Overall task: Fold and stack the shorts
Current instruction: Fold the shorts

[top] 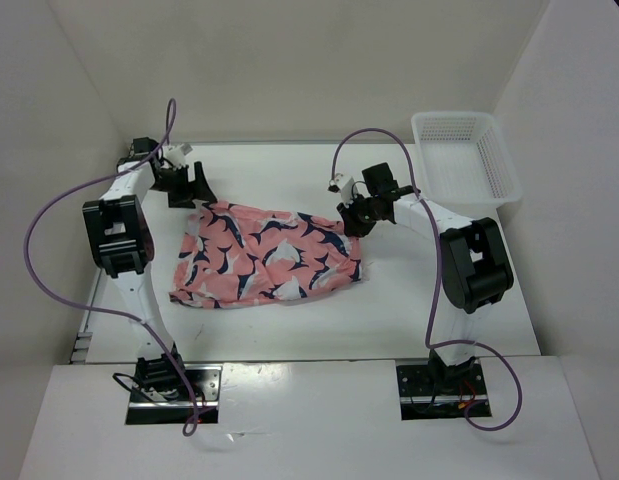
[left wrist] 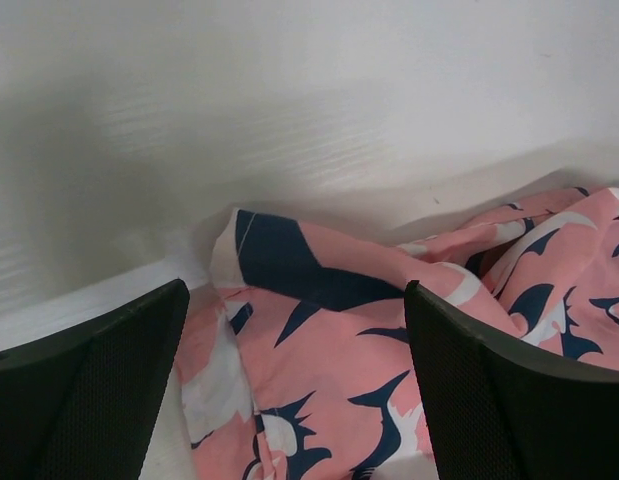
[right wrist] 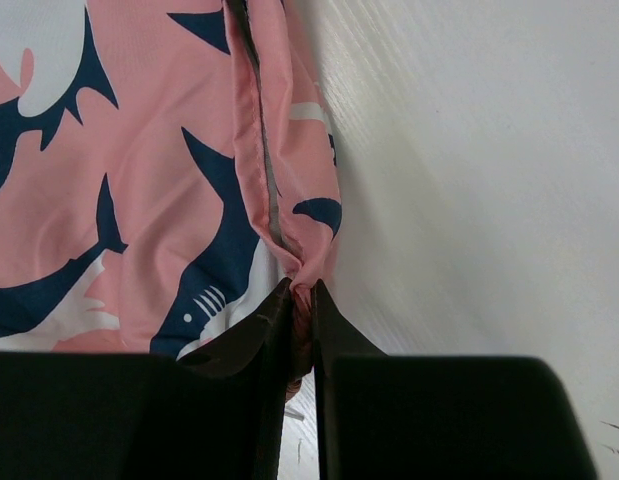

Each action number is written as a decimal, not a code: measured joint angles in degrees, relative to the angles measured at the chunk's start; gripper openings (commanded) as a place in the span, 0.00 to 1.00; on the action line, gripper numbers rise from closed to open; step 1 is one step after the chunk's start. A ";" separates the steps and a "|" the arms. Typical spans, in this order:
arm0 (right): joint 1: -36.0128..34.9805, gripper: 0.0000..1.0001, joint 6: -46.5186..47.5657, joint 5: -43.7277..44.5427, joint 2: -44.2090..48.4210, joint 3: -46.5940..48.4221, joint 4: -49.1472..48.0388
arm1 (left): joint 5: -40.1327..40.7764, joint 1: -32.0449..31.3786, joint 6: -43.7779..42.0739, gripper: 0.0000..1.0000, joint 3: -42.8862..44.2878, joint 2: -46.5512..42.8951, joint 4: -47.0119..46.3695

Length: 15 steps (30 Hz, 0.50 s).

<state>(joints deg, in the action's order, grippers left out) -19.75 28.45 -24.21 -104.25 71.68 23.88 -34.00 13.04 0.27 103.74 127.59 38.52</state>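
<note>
White tabletop [top: 439, 310] carries the shorts [top: 264, 255] near its middle. Right hand [top: 347, 224] pinches their right edge (fingers almost closed). Left hand [top: 192, 192] is wide open at their far-left corner, holding nothing. Bare tabletop lies all around.

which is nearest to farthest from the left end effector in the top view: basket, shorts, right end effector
1. shorts: just to the right of the open left end effector, at its tips
2. right end effector: across the shorts, pinching their right edge
3. basket: far right corner of the table
</note>
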 measured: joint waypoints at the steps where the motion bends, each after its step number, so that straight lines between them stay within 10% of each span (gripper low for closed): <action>1: 0.00 0.16 0.00 0.00 0.00 0.00 0.00 | -0.61 -0.09 -0.02 0.95 0.28 0.28 0.04; 11: 0.00 0.16 0.00 0.02 0.00 0.00 0.11 | -2.73 -3.04 0.09 0.50 2.03 3.87 0.04; 15: 0.00 0.16 0.00 0.02 0.00 0.00 0.15 | -2.75 -2.71 0.13 0.18 2.38 3.93 1.49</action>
<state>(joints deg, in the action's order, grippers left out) -19.75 28.45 -24.18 -104.25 71.68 24.03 -36.75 10.33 0.40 106.13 131.52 40.01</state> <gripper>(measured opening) 0.158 0.293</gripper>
